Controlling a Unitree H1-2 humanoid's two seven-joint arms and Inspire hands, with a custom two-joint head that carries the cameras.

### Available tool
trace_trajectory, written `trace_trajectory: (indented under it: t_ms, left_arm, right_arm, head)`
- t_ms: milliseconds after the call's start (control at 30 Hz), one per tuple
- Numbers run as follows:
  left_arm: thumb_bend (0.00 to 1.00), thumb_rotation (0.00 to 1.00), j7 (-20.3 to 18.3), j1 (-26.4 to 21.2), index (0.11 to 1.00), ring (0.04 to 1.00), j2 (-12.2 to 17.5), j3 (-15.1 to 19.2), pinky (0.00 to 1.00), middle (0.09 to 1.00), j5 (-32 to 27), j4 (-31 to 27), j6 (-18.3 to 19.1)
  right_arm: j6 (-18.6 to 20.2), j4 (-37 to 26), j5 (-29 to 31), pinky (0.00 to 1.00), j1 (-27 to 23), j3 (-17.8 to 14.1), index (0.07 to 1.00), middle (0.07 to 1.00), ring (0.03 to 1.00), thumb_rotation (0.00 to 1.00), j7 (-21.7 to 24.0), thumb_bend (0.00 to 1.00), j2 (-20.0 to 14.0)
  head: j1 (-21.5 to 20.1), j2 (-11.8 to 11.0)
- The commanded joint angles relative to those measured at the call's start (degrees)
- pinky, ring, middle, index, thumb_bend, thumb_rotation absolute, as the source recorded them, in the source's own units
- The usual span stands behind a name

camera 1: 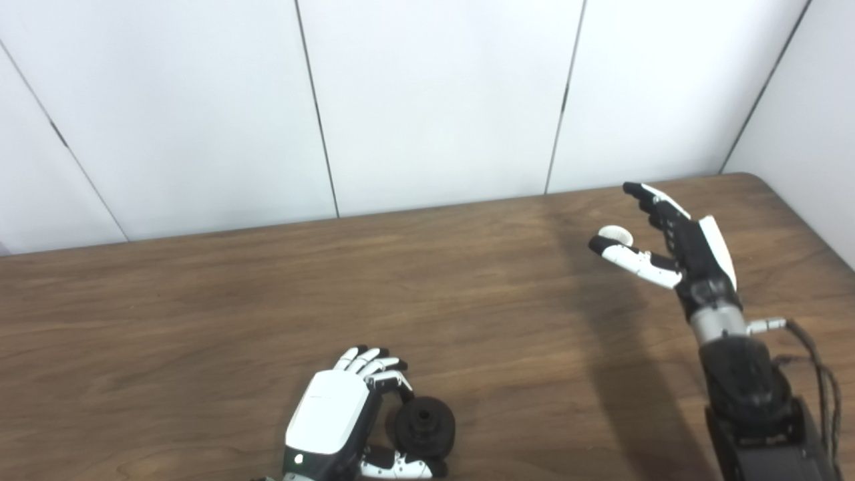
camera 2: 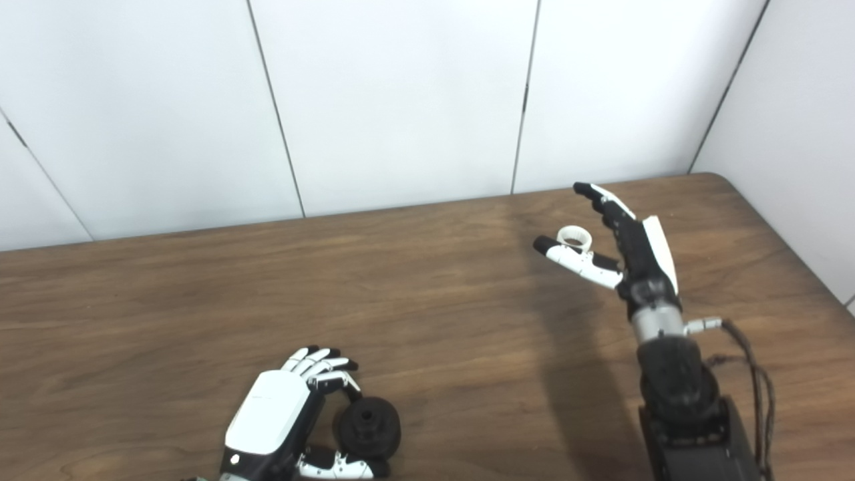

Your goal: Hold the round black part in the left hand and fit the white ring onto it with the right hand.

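While my left hand (camera 2: 280, 417) curls around the black part (camera 2: 368, 419) near the table's (camera 2: 434, 321) front edge, fingers and thumb closed on its sides, my right hand (camera 2: 618, 250) is spread wide and holds nothing. The ring (camera 2: 574, 236) lies on the table far to the right, in the gap between that thumb and fingers. My worry is the pinch: the ring is low and light, so a thumb closing off-centre could skid it away or flip it. The right eye shows the ring's open centre clear above the thumb; in the left eye the thumb overlaps it, leaving a white sliver.
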Motion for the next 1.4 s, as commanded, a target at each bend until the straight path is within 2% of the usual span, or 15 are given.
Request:
trace_trajectory:
  t_ms: [0,200,433,600,733,967,1367]
  left_arm:
    - [0.52,0.05,-0.5,0.4,0.486,0.866,1.3,0.6,0.91,0.777,0.4,0.7,0.1]
    - [0.52,0.05,-0.8,0.5,0.486,0.865,1.7,1.2,0.91,0.776,0.3,0.7,-0.5]
    - [0.52,0.05,-1.4,0.7,0.486,0.866,1.8,1.8,0.91,0.777,0.2,0.3,-0.6]
    - [0.52,0.05,-1.6,0.8,0.486,0.865,1.8,2.0,0.91,0.777,0.2,0.3,-0.6]
    - [0.52,0.05,-1.5,0.9,0.486,0.863,1.8,2.2,0.91,0.776,0.0,0.2,-0.8]
    - [0.52,0.05,-1.7,1.1,0.486,0.863,1.7,2.1,0.91,0.775,0.3,0.2,-0.6]
    - [0.52,0.05,-2.3,1.6,0.486,0.865,1.5,2.2,0.91,0.777,0.3,-0.6,-0.3]
  right_arm:
    - [-1.0,1.1,-3.0,0.89,-3.4,0.7,0.795,0.878,0.898,0.40,0.1,0.80,-3.1]
    - [1.0,7.2,-8.3,0.96,-7.1,4.5,0.783,0.954,0.978,0.33,2.8,0.85,-8.8]
    - [2.1,16.7,-12.8,0.97,-13.0,8.8,0.753,1.000,1.000,0.25,5.5,0.87,-12.9]
    - [1.7,22.2,-14.8,0.95,-16.6,12.1,0.760,1.000,1.000,0.28,8.4,0.88,-15.3]
    - [2.2,26.2,-15.9,0.99,-19.5,14.0,0.746,1.000,1.000,0.28,9.5,0.90,-16.0]
    - [4.5,31.2,-16.8,1.00,-23.7,15.6,0.738,1.000,1.000,0.30,10.7,0.89,-15.6]
    - [4.8,37.7,-16.7,0.99,-27.5,16.4,0.716,1.000,1.000,0.30,11.0,0.86,-14.9]
  head:
    - [-0.2,0.1]
    - [-1.1,0.0]
    - [-1.5,0.0]
    - [-1.6,-0.1]
    - [-1.8,-0.1]
    - [-1.9,-0.1]
    - [-1.7,0.1]
